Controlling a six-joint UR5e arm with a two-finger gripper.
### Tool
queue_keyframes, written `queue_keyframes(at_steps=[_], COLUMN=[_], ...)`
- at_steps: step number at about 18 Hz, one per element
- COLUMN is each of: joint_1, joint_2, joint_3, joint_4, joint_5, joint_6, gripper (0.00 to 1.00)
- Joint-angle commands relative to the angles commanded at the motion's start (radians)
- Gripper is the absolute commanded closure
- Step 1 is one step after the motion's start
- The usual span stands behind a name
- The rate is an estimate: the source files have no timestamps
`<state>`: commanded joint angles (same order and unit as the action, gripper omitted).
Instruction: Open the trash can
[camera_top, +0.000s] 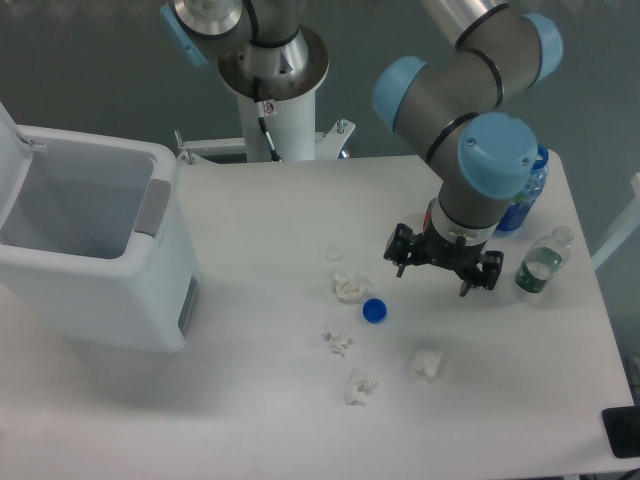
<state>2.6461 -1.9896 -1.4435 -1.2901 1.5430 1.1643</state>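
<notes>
The trash can (95, 250) stands at the table's (270, 210) nine o'clock edge, its lid (8, 150) raised and the white interior exposed. The gripper (444, 272), fingers spread and holding nothing, hangs over the three o'clock half of the table. Around it lie a blue cap (375, 311) at eight o'clock, crumpled paper wads (349, 288), and a clear bottle (541, 264) at three o'clock.

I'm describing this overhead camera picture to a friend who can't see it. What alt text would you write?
A robot arm's open gripper hangs over the right part of a white table, while a big white trash can at the left edge stands with its lid up. Crumpled paper scraps, a blue bottle cap and two plastic bottles lie scattered on the table.
</notes>
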Motion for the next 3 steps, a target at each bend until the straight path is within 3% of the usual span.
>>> queue_keyframes(at_steps=[3], joint_1=[0.002], joint_2=[-0.003], joint_3=[0.002], joint_4=[0.002], joint_5=[0.017], joint_6=[0.003], gripper=[0.0])
